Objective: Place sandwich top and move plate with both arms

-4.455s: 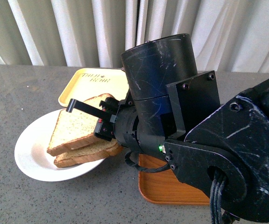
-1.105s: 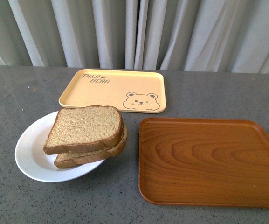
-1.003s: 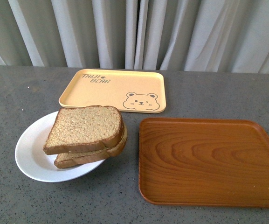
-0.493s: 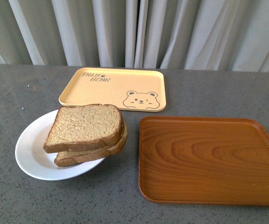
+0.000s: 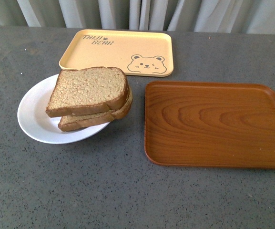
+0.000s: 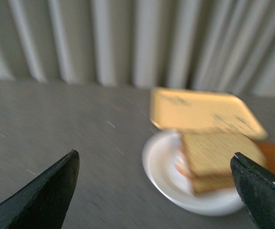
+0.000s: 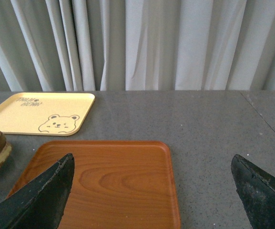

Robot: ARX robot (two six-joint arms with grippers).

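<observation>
Left wrist view blurs the plate (image 6: pixel 160 175); left gripper (image 6: pixel 154 155) and right gripper (image 7: pixel 151 157) gape wide.

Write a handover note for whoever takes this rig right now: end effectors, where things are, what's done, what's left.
Left end effector: open, empty, facing the plate.
Right end effector: open, empty, facing the wooden tray.
Top slice lies on the lower slice on the plate, which sits on the table beside the wooden tray.
Done: top placed.
Left: moving the plate with both arms.
</observation>
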